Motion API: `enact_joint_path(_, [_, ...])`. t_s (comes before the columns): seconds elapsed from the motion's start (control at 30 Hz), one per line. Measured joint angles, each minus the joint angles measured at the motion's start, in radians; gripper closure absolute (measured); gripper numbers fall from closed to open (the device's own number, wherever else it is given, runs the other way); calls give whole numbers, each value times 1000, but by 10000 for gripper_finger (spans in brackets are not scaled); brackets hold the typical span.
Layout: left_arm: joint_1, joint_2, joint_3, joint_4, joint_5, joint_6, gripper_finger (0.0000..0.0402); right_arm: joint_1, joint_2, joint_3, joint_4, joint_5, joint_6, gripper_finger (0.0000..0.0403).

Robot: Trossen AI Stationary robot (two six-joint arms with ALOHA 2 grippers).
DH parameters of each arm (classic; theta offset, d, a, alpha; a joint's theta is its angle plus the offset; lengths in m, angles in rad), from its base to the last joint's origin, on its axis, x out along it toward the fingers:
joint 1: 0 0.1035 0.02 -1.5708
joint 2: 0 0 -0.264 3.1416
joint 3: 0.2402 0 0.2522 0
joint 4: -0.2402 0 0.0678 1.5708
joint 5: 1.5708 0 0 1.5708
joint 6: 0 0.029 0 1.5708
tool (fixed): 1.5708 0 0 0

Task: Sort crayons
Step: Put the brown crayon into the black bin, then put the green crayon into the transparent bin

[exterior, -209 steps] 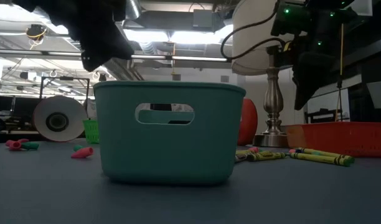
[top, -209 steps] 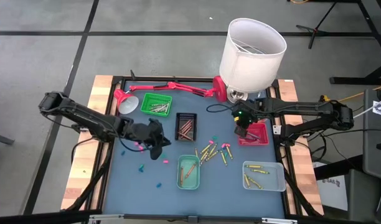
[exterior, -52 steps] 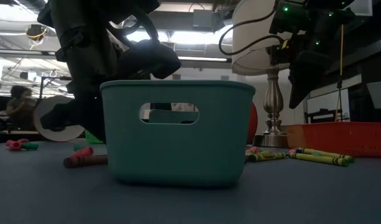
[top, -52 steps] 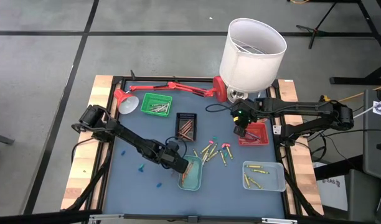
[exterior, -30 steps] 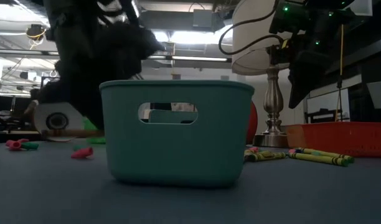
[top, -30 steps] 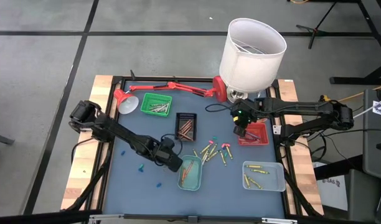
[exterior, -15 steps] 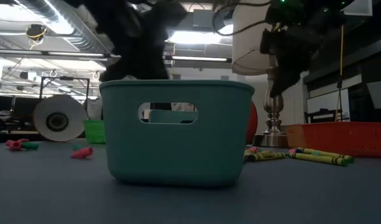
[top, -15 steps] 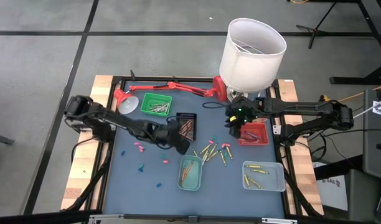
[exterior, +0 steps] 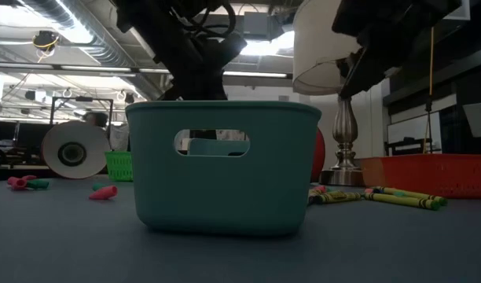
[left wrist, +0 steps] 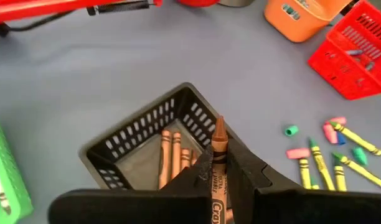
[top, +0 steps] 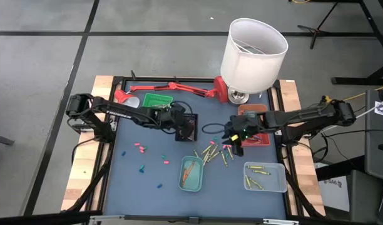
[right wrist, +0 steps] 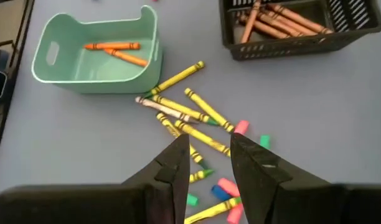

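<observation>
A brown crayon (left wrist: 216, 163) sits pinched between my left gripper's (left wrist: 218, 177) fingers, poised above the black tray (left wrist: 125, 163) (more brown ones lie inside). My right gripper (right wrist: 206, 163), fingers spread, hovers over the loose yellow crayons (right wrist: 190, 121) mid-table.

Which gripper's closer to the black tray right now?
Left. The left gripper hovers over the black tray, shut on a brown crayon. The right gripper is off beside it, over the loose crayon pile.
</observation>
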Motion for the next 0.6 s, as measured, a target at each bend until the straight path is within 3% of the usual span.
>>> enact_joint_path(0.37, [15, 0, 0, -3, 1, 50, 324, 159, 0, 0, -8, 118, 310, 288])
enact_joint_path(0.6, [15, 0, 0, -3, 2, 54, 311, 238, 5, 0, -7, 214, 467, 288])
